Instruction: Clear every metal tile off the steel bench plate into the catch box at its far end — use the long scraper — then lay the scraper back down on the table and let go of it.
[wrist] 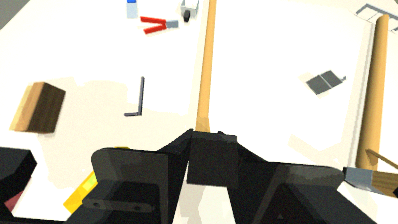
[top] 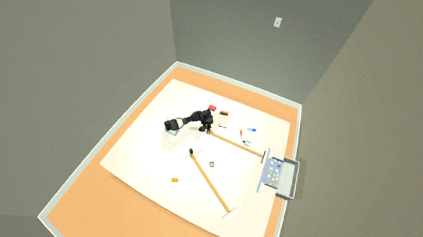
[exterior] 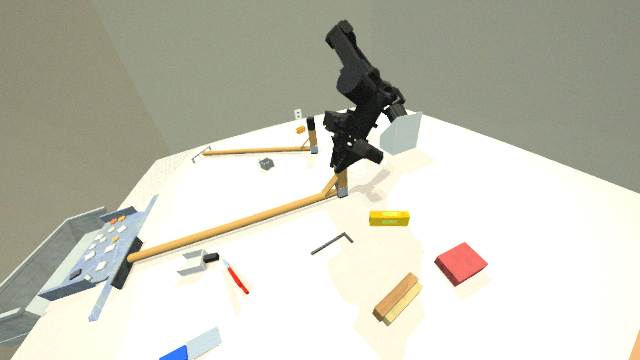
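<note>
My gripper is shut on the upright grip of the long scraper. Its wooden handle runs low over the table to a black blade. The blade stands at the near edge of the steel bench plate, toward one side; exact contact is unclear. Several metal tiles, mostly white with some orange, red and dark, lie spread on the plate. The catch box adjoins its far end; no tiles show inside. The wrist view does not show the blade.
A second long-handled tool lies to one side. Near the held handle are a hex key, red-handled pliers and a small grey scoop. Yellow, red and wooden blocks lie nearby.
</note>
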{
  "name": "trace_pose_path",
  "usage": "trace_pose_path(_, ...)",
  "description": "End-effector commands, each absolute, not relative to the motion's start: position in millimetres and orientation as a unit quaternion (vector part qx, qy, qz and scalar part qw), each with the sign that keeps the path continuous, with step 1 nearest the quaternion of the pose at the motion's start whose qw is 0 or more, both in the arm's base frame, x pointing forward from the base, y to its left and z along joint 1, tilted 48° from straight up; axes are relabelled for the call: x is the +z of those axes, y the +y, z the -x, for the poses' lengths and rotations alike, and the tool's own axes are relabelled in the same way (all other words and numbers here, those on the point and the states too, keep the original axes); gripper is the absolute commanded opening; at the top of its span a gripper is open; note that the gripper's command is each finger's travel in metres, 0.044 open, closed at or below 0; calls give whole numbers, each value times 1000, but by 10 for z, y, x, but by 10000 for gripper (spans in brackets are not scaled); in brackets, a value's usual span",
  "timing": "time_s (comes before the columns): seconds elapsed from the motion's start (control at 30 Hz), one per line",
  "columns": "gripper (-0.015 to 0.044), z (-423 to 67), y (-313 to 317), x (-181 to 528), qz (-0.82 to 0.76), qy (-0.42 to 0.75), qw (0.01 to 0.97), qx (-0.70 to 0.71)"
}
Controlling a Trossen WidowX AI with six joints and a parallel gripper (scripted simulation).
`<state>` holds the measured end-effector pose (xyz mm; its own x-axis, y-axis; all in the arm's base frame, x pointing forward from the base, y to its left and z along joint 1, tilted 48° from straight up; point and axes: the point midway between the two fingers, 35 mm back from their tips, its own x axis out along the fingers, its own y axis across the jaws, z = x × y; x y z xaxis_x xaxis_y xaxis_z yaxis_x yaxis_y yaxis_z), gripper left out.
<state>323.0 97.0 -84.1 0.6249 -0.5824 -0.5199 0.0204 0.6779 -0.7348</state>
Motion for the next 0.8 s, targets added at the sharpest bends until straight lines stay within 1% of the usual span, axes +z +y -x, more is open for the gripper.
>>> trace_pose_path(0.0,0,-3097,1017,-836,357,391,829,-177)
trace_pose_path(0.57,0,-2611,1005,-860,360,391,829,-175)
trace_pose_path(0.77,0,-2624,983,-820,359,393,828,-175)
